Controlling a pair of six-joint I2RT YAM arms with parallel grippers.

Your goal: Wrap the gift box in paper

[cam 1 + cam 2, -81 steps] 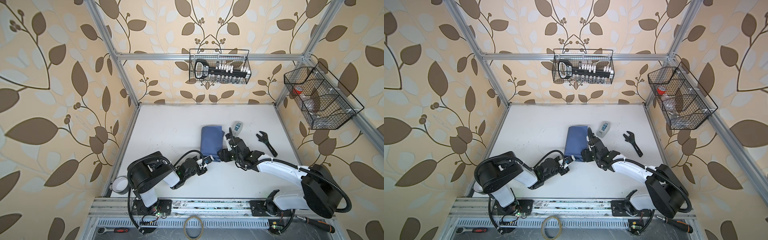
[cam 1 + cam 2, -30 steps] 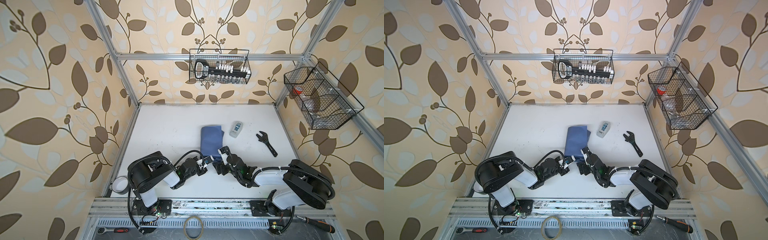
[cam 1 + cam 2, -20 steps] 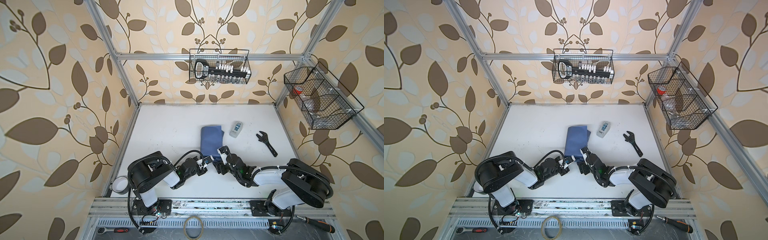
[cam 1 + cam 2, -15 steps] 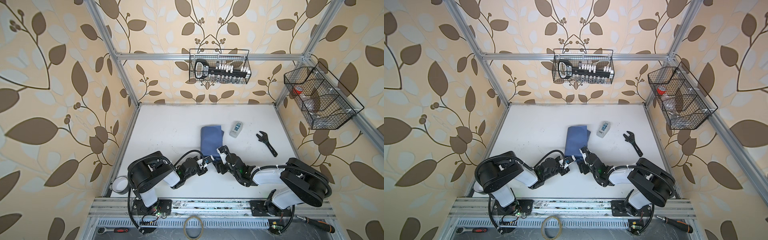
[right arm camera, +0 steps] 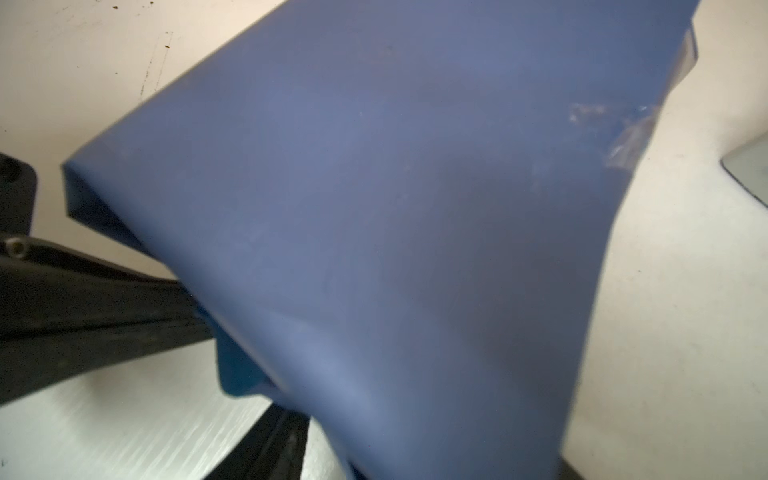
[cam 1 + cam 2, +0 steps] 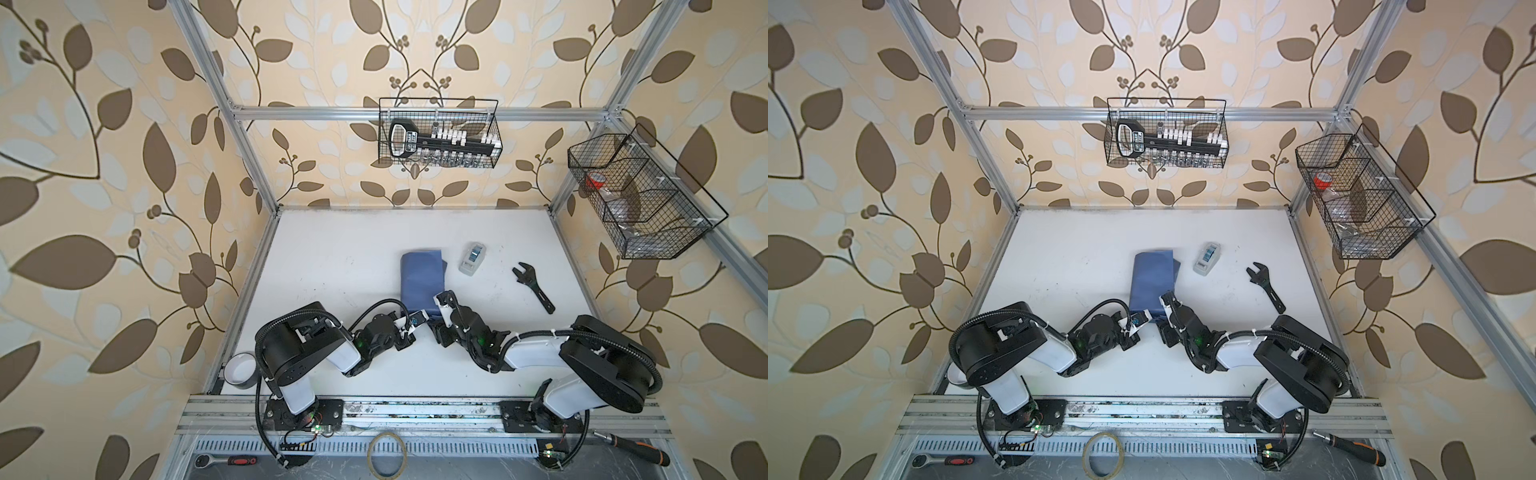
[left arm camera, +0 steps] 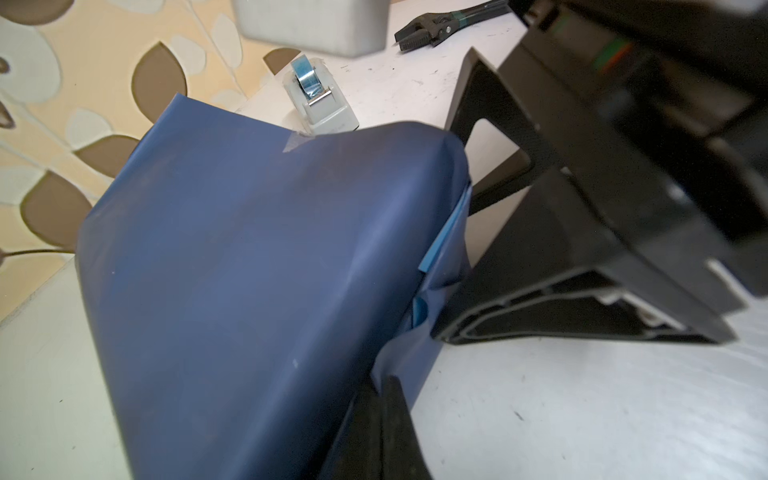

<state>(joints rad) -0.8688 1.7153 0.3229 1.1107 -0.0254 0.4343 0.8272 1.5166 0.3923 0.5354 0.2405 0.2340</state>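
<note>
The paper (image 6: 422,280) (image 6: 1152,278), slate-blue side out, lies folded into a long package mid-table; the gift box is hidden inside it. A strip of clear tape (image 7: 297,140) holds a seam. My left gripper (image 6: 423,319) (image 6: 1144,316) (image 7: 384,380) is shut on a paper flap at the package's near end. My right gripper (image 6: 437,316) (image 6: 1163,315) straddles the near right corner, with its fingers (image 7: 540,307) apart above and below the paper's end. In the right wrist view the paper (image 5: 395,208) fills the frame and hides one finger.
A clear tape dispenser (image 6: 472,258) stands just right of the package, with a black wrench (image 6: 534,286) further right. A tape roll (image 6: 241,368) sits at the table's front left corner. Wire baskets hang on the back wall (image 6: 440,139) and right wall (image 6: 640,199).
My right gripper has come from the package's right side, near the dispenser, down to its near right corner, and its jaws have narrowed. The left gripper has stayed shut on the flap.
</note>
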